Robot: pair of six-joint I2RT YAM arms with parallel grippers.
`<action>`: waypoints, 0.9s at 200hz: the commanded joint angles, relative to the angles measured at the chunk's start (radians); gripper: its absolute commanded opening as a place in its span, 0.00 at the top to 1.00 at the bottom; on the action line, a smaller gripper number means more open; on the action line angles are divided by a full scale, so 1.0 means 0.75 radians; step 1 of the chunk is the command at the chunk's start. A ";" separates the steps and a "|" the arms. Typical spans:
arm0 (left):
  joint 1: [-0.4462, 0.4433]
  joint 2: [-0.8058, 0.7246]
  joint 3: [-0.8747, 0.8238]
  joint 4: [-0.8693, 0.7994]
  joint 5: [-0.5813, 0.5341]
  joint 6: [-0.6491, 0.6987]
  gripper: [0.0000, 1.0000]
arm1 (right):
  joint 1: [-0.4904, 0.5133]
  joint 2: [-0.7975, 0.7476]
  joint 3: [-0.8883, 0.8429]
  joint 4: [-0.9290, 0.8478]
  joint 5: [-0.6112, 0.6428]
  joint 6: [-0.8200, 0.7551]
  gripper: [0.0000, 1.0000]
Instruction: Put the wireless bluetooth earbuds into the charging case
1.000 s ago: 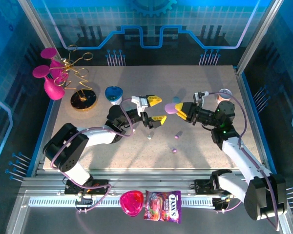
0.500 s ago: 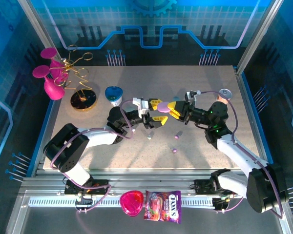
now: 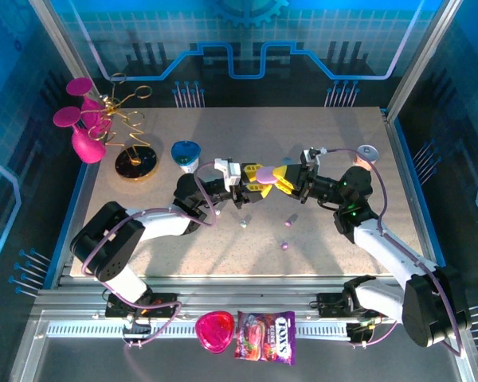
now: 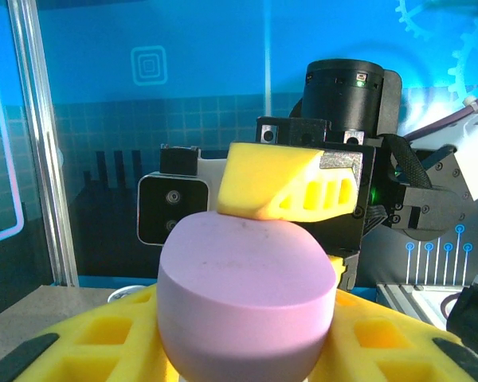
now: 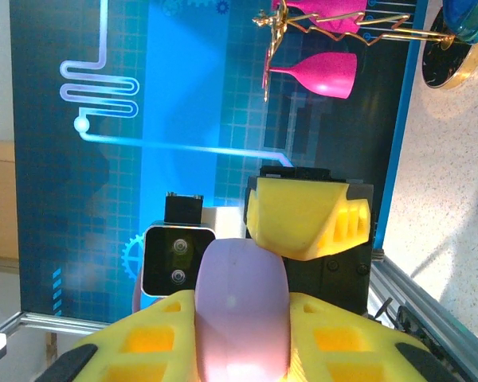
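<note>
While both claws gripped the same lilac case [image 3: 264, 170] above the middle of the table [image 3: 334, 127], the risk lay in the handover. The left gripper [image 3: 251, 181] had its yellow fingers clenched against the case's sides, and the right gripper [image 3: 280, 177] was likewise grasping it from the opposite end. If either arm pulled before the other let go, the smooth rounded shell could twist between the pads, pop free and drop onto the table. It might then scatter the earbuds lying loose below. A hold this near the edge might also leave the lid hard to open, though the wrist views did not show where the seam lay. Four earbuds sat on the table near the grippers, two pale [image 3: 243, 225] and two lilac [image 3: 290, 219] [image 3: 284, 246], none yet in any case. A second earlier the left jaws had stood wide open with the right gripper well apart from them; since then the right arm had carried the case across and the left fingers had closed on it, while the earbuds had not moved
</note>
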 commanded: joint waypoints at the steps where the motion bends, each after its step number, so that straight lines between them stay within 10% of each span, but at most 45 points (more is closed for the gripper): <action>1: -0.019 -0.043 0.016 0.045 0.092 0.020 0.64 | 0.010 0.018 0.011 0.045 0.044 0.009 0.75; 36: -0.017 -0.052 0.000 0.044 0.066 0.010 0.66 | 0.011 0.003 0.016 0.011 0.058 -0.020 0.63; 74: 0.009 -0.048 -0.021 0.044 0.017 -0.078 0.66 | -0.017 -0.071 0.047 -0.188 0.076 -0.196 0.26; 130: 0.073 -0.063 -0.097 0.044 -0.039 -0.238 0.67 | 0.002 -0.301 0.293 -1.133 0.385 -1.184 0.11; 180: 0.094 -0.102 -0.150 0.044 -0.029 -0.275 0.67 | 0.267 -0.276 0.485 -1.420 0.812 -1.853 0.00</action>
